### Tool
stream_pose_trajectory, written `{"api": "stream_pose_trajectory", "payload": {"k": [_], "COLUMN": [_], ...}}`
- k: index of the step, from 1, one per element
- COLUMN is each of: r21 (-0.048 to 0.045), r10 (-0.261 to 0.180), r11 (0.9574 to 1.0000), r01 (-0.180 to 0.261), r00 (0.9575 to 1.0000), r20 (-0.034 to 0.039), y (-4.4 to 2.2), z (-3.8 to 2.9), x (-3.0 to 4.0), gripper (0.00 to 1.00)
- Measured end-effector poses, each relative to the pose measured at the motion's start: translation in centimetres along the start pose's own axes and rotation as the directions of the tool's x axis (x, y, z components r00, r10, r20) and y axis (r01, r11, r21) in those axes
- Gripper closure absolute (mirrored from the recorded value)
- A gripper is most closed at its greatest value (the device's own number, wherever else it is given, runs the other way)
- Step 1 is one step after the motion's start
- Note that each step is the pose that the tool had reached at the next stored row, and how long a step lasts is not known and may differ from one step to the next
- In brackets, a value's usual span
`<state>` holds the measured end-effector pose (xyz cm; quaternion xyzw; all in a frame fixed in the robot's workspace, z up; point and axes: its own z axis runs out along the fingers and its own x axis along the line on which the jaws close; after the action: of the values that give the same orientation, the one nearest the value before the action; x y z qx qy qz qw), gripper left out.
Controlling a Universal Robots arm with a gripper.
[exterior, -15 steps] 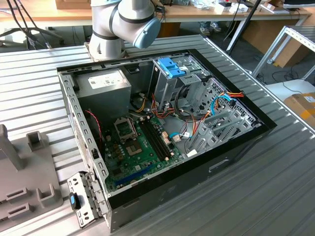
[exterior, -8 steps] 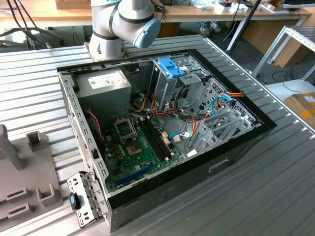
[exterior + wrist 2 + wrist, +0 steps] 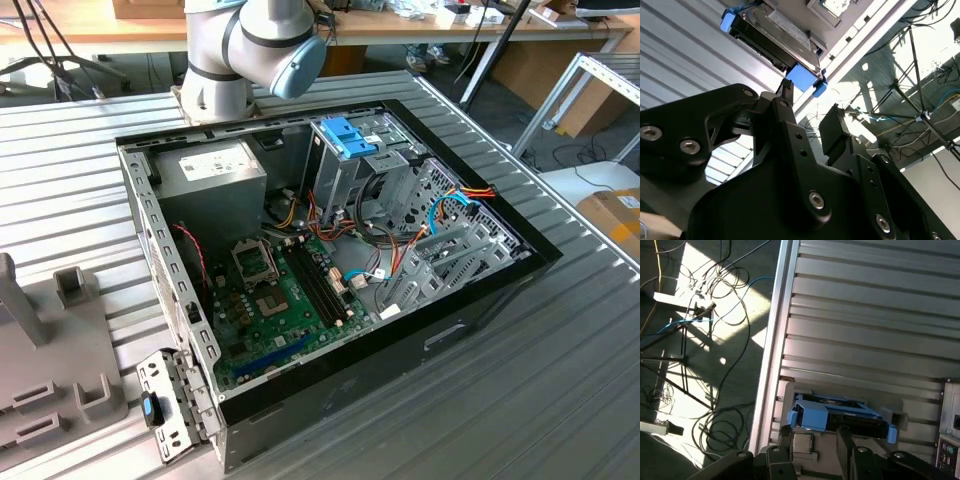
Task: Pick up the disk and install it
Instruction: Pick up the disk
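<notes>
The disk (image 3: 840, 412) is a flat dark drive framed by bright blue rails, lying on a grey holder (image 3: 805, 445) on the ribbed metal table, close to the table's edge. In the second wrist view the disk (image 3: 772, 35) shows its blue end tab (image 3: 802, 77) turned toward my gripper (image 3: 810, 112). The gripper (image 3: 816, 436) stands open just short of that tab, its two black fingers apart with nothing between them. Whether a fingertip touches the tab I cannot tell.
The open computer case (image 3: 480, 300) lies on the table, with a grey drive cage topped by a blue latch (image 3: 350, 135), a power supply (image 3: 215, 170) and a green motherboard (image 3: 280, 300). A grey fixture (image 3: 50, 350) stands at the exterior view's left. Past the table edge (image 3: 771, 340), cables lie on the floor.
</notes>
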<state>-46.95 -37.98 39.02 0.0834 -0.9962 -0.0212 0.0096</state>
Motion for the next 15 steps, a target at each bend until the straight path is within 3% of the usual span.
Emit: {"api": "stream_pose_trajectory", "payload": {"k": [4,6,8,9,10,12,13,15], "r21": [0.0011,0.0018,0.0022,0.0023,0.0025,0.0026,0.0027,0.0027], "r10": [-0.083,-0.15,-0.187,-0.217,-0.255,-0.291,-0.335,-0.375], "r11": [0.9965,0.9887,0.9824,0.9761,0.9669,0.9566,0.9423,0.927], "r01": [0.083,0.15,0.187,0.217,0.255,0.291,0.335,0.375], "r00": [0.9965,0.9886,0.9824,0.9761,0.9668,0.9565,0.9422,0.9269], "r20": [-0.0037,-0.0067,-0.0085,-0.0099,-0.0118,-0.0135,-0.0156,-0.0176], "y": [0.0,0.0,0.0,0.0,0.0,0.0,0.0,0.0], "z": [0.02,0.03,0.04,0.05,0.05,0.06,0.07,0.08], "x": [0.0,0.0,0.0,0.0,0.0,0.0,0.0,0.0], "gripper": [0.52,0.52,0.52,0.52,0.52,0.52,0.52,0.52]}}
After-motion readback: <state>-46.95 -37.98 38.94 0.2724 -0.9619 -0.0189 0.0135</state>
